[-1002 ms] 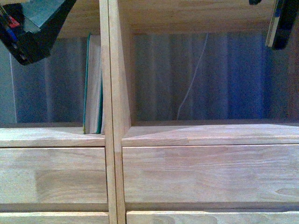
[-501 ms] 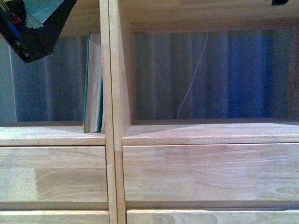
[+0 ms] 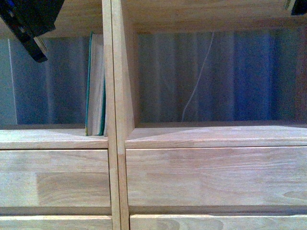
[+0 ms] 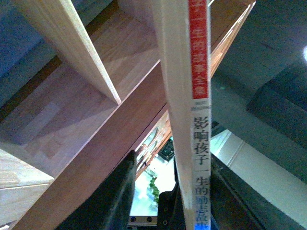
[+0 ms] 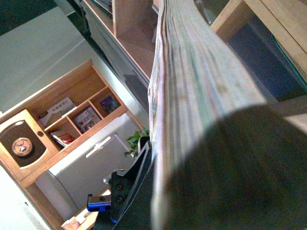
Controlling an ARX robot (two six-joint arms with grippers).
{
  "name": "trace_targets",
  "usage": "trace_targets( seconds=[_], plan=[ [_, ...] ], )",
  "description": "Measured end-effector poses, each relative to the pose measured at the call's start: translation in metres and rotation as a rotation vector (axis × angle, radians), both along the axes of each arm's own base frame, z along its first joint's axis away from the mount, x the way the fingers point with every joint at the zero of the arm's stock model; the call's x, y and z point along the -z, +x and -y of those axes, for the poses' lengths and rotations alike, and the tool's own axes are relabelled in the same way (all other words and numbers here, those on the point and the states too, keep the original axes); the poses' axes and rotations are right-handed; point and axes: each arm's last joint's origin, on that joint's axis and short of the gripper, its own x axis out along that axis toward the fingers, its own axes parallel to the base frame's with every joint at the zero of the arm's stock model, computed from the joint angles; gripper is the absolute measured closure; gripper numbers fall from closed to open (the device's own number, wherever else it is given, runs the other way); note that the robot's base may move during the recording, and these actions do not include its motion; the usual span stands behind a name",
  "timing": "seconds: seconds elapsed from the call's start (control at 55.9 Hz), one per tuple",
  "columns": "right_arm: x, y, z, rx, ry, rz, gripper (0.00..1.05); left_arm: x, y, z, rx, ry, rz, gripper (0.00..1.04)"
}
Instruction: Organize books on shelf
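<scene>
A teal-covered book [image 3: 96, 86] with pale pages stands upright in the left compartment of the light-wood shelf [image 3: 115, 96], against the centre divider. My left gripper [image 3: 29, 21] shows at the top left of the front view. In the left wrist view it [image 4: 180, 211] is shut on the thin paperback book [image 4: 192, 96], whose red-and-white spine with Chinese characters faces the camera. My right gripper [image 5: 158, 191] is shut on a book [image 5: 192, 81], seen edge-on along its pages; only a dark corner [image 3: 298, 6] of that arm shows in the front view.
Plain drawer fronts [image 3: 211, 177] lie below the open compartments. A thin white cable [image 3: 196, 81] hangs behind the right compartment. A darker wooden cabinet with a clock [image 5: 21, 146] and a green plant [image 5: 136, 141] show in the right wrist view.
Both arms have risen towards the top of the front view. The teal object at the left gripper is gone from view, and the right gripper has almost left the frame.
</scene>
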Motion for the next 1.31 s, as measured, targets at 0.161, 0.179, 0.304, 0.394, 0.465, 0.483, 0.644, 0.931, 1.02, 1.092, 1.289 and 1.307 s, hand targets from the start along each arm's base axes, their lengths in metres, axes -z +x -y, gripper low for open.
trace_targets(
  seconds=[0.161,0.179,0.304,0.394,0.465,0.483,0.644,0.931,1.02,1.092,1.289,1.307],
  plan=[
    [0.009,-0.002,0.002,0.003,0.000,-0.017,0.98,0.000,-0.001,0.003,0.014,0.000,-0.001,0.90],
    [0.009,-0.002,0.002,0.005,-0.001,-0.018,0.98,0.000,-0.001,0.003,0.018,-0.001,-0.004,0.92],
    [0.016,-0.003,0.002,0.008,0.000,-0.030,0.98,0.000,-0.002,0.005,0.035,0.000,-0.011,0.98],
    [0.020,-0.004,0.002,0.006,0.000,-0.035,0.98,0.001,-0.002,0.006,0.044,0.005,-0.013,0.98],
    [0.021,-0.006,0.001,0.009,0.003,-0.039,0.98,0.001,-0.002,0.006,0.050,0.011,-0.012,0.98],
    [0.022,-0.006,0.001,0.009,0.004,-0.039,0.98,0.001,-0.002,0.007,0.052,0.012,-0.011,0.98],
    [0.023,-0.007,-0.002,-0.001,-0.015,-0.040,0.75,0.001,-0.002,0.007,0.056,0.013,-0.014,0.98],
    [0.032,0.005,0.025,0.074,-0.063,-0.050,0.29,0.001,-0.002,0.006,0.055,0.015,-0.013,0.98],
    [0.043,0.009,0.050,0.131,-0.106,-0.069,0.11,0.001,0.001,-0.002,0.022,0.023,-0.005,0.98],
    [0.049,0.011,0.070,0.182,-0.127,-0.079,0.06,0.000,0.005,-0.021,-0.077,0.041,0.027,0.98],
    [0.057,0.007,0.132,0.362,-0.145,-0.076,0.07,0.001,0.018,-0.110,-0.613,0.166,0.047,0.98],
    [0.057,0.007,0.134,0.368,-0.147,-0.073,0.07,0.001,0.019,-0.112,-0.636,0.178,0.049,0.98]
  ],
)
